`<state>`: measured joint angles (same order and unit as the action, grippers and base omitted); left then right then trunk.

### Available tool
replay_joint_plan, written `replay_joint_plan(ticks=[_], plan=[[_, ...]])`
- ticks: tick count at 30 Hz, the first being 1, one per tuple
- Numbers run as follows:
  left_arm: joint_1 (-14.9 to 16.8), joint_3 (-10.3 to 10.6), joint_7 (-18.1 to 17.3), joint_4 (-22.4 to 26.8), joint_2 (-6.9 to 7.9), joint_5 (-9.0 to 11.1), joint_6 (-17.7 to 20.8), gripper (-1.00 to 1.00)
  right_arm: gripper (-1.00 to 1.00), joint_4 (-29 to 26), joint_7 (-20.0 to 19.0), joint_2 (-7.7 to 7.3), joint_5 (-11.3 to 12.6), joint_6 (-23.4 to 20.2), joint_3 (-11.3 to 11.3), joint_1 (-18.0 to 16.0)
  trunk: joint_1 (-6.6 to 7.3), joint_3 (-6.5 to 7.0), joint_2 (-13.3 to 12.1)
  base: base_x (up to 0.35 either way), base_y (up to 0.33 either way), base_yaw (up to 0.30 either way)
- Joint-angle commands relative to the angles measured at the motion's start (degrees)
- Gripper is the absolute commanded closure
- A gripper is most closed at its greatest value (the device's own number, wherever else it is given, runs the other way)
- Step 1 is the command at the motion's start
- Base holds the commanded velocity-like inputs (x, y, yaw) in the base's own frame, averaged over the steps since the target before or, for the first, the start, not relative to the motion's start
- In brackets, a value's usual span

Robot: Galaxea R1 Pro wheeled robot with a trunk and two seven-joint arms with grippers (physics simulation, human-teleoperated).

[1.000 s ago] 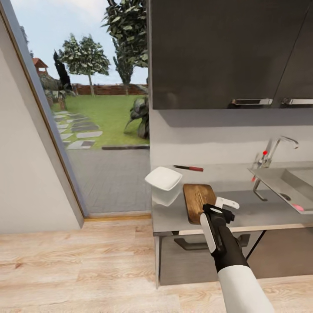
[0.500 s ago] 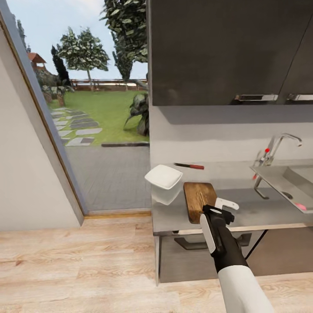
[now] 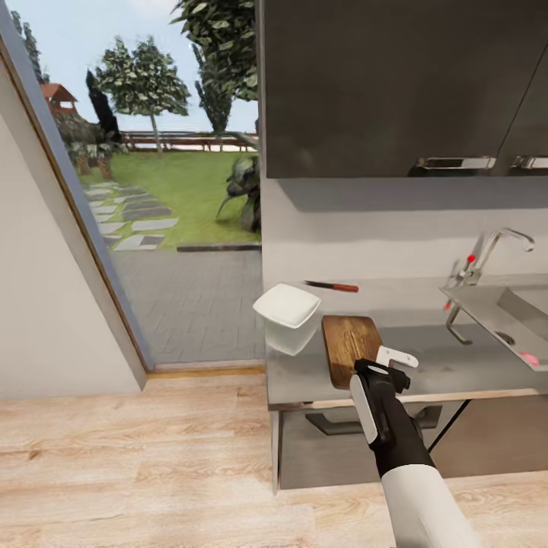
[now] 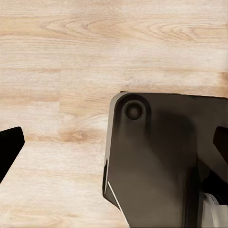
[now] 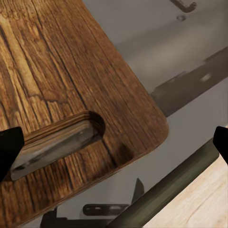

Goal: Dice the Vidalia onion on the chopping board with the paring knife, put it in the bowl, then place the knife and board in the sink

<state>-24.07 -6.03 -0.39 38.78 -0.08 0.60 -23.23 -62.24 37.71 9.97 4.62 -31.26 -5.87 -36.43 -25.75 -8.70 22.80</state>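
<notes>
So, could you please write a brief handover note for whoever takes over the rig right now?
Right end effector: open, empty, hovering over the handle end of the chopping board.
Left end effector: open, empty, above the wooden floor.
Board lies on the countertop; bowl at the counter's left end, empty; knife near the wall behind the board; sink to the right, something pink inside.
Done: nothing visible yet.
Left: fetch the onion, dice, fill the bowl, put knife and board in the sink.

A dark rounded robot part (with a round bolt hole) hangs over pale wooden floorboards.
</notes>
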Motion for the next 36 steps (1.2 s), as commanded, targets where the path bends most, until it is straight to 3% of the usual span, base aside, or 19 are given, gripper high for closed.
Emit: replay_joint_plan(ticks=[1, 36], plan=[[-0.01, -0.04, -0.04, 0.07, -0.01, 0.06, -0.07, -1.00, -1.00, -0.07, 0.35, 0.02, 0.48, -0.11, -0.05, -0.05, -0.03, -0.20, 0.12, 0.000, 0.000, 0.000], [0.07, -0.04, -0.05, -1.07, -0.03, 0.02, -0.07, -1.00, -1.00, -0.08, 0.34, 0.02, 0.48, -0.11, -1.16, -0.05, -0.03, -3.41, 0.12, 0.018, 0.000, 0.000]])
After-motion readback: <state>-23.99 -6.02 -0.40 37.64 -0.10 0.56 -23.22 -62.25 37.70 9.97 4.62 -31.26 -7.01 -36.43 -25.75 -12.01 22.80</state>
